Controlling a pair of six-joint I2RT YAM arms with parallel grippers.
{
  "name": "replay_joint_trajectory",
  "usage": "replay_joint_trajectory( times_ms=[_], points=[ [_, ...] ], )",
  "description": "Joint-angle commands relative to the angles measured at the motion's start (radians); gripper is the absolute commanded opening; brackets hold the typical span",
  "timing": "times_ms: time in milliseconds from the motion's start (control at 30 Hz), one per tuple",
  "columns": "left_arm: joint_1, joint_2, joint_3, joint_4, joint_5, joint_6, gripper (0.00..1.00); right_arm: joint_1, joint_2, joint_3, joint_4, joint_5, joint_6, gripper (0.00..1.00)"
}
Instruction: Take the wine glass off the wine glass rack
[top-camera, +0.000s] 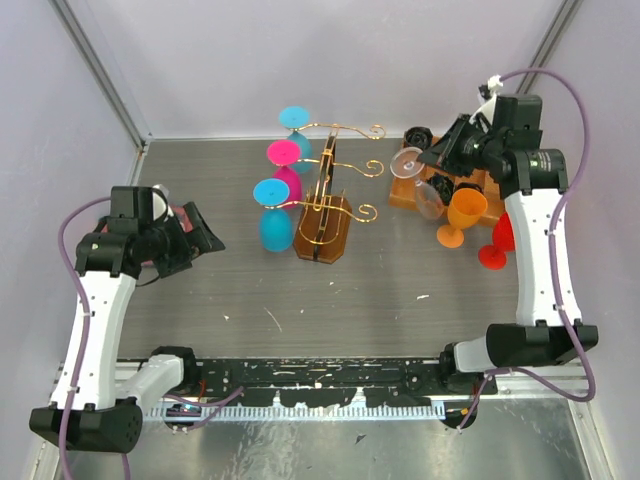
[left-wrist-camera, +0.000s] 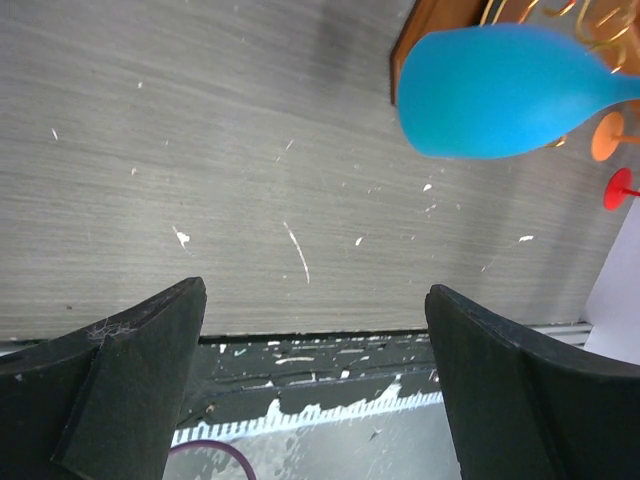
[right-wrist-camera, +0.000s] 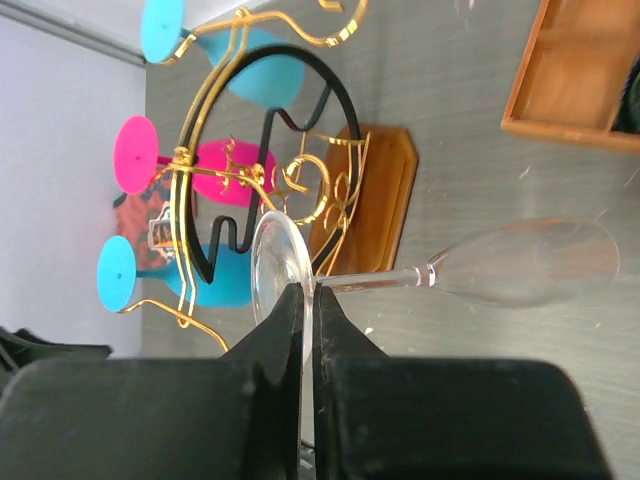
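Clamping the wine glass (right-wrist-camera: 520, 262) by its foot, right gripper (right-wrist-camera: 301, 295) holds it off the rack (right-wrist-camera: 385, 170); handover to the left gripper seems next.

The gripper (right-wrist-camera: 306, 300) pinches the foot of a clear glass (right-wrist-camera: 530, 262), its stem level and bowl off to the right. Beyond, the rack (right-wrist-camera: 380, 195) holds a pink glass (right-wrist-camera: 225, 172) between two blue glasses (right-wrist-camera: 262, 75).

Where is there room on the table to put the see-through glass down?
The biggest bare patch of table lies in front of the wine glass rack, toward the near edge. It is crowded by the wooden tray, where the orange glass and red glass stand, and left of the rack, where blue glasses and a pink glass hang.
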Motion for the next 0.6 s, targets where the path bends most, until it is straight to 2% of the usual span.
replay_joint_trajectory(
  times_ms=[0,100,233,300,433,567],
  points=[
    [0.002,-0.045,0.113,0.031,-0.04,0.005,0.99,0.07,-0.093,0.18,0.005,0.171,-0.124,0.01],
    [0.001,-0.054,0.168,0.042,-0.045,-0.017,0.99,0.119,-0.17,0.159,0.182,0.134,-0.123,0.01],
    [0.002,-0.047,0.263,0.127,-0.002,-0.094,0.99,0.185,-0.206,0.107,0.437,-0.147,-0.082,0.01],
    [0.003,0.008,0.346,0.151,0.048,-0.15,0.98,0.251,-0.18,0.114,0.494,-0.194,-0.089,0.01],
    [0.007,0.194,0.529,0.148,0.184,-0.221,0.98,0.459,-0.134,0.163,0.499,-0.113,-0.272,0.01],
    [0.018,0.405,0.762,0.132,0.328,-0.232,0.99,0.667,-0.077,0.241,0.42,0.038,-0.513,0.01]
  ],
)
